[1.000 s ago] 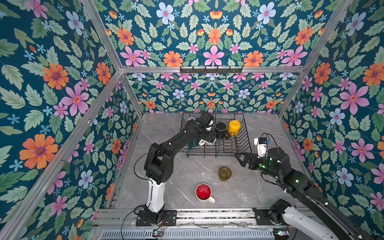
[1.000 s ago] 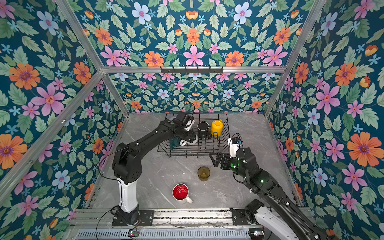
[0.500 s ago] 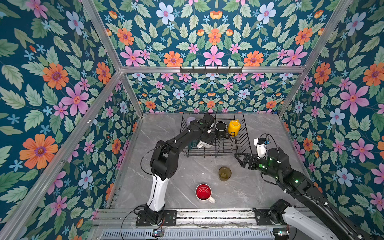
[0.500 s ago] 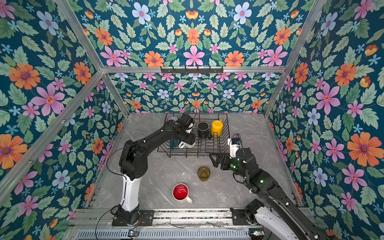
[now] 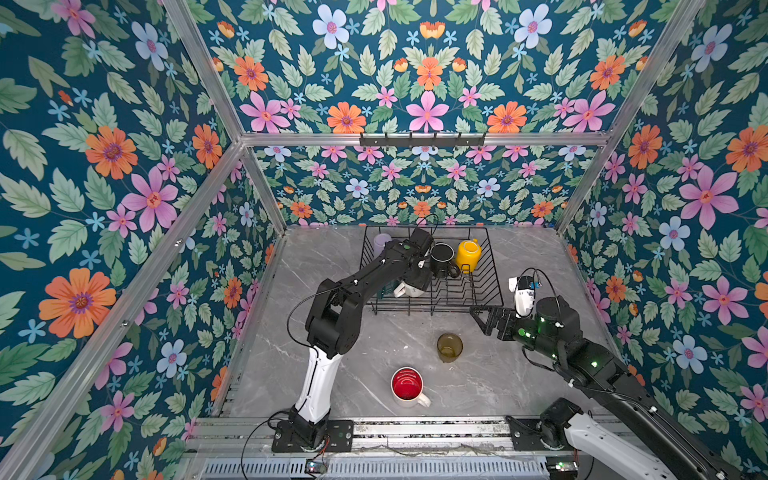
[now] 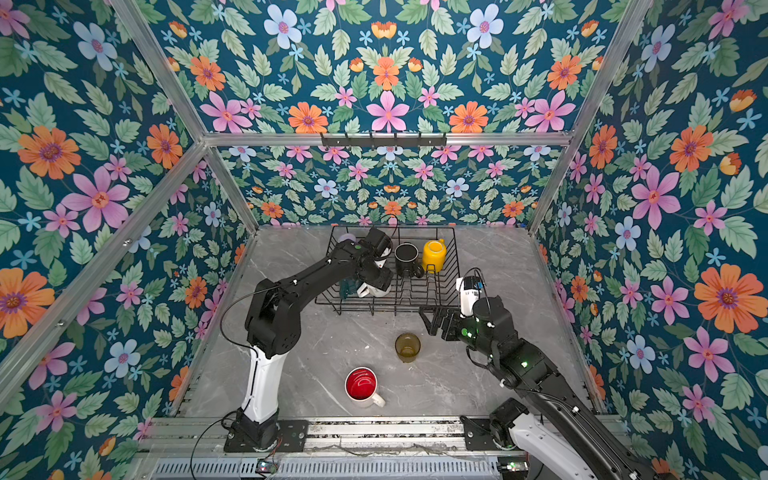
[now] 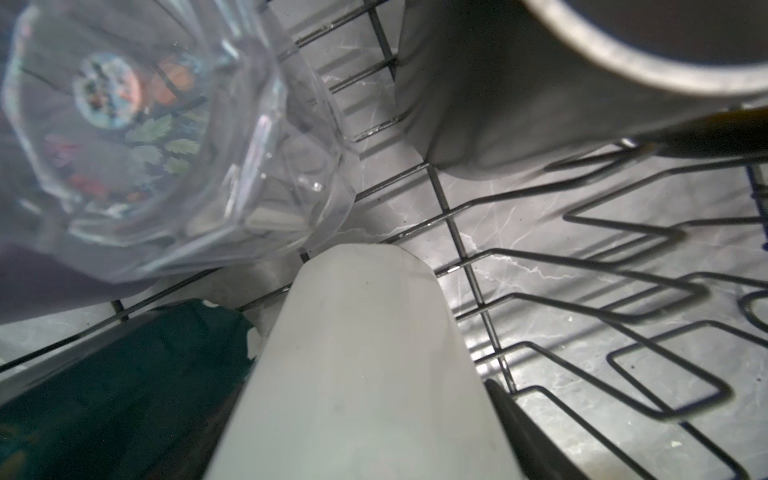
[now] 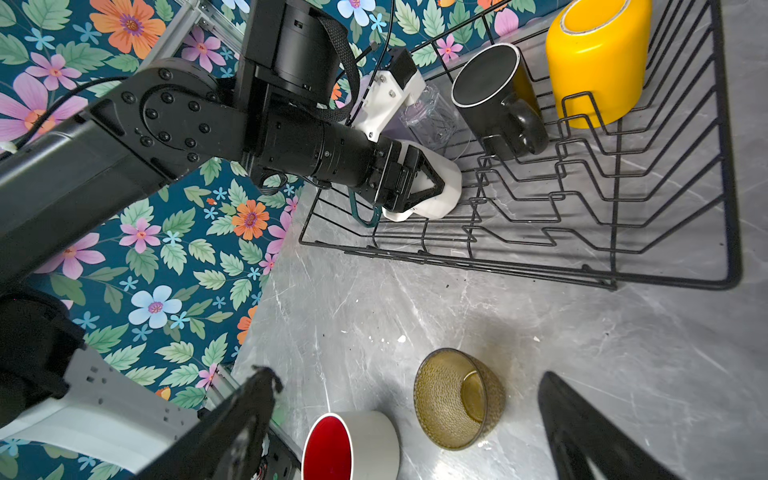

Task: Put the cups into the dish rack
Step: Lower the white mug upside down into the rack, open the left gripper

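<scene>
The dish rack stands at the far side of the worktop. Inside it the left hand clasps a white mug, jaws spread wide around it. The right hand gapes empty near the olive glass.

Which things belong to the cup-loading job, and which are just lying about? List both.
Job: dish rack, yellow mug, black mug, white mug, dark green mug, clear glass, lilac tumbler, olive glass, red-inside white mug.
Lying about: hook bar.
</scene>
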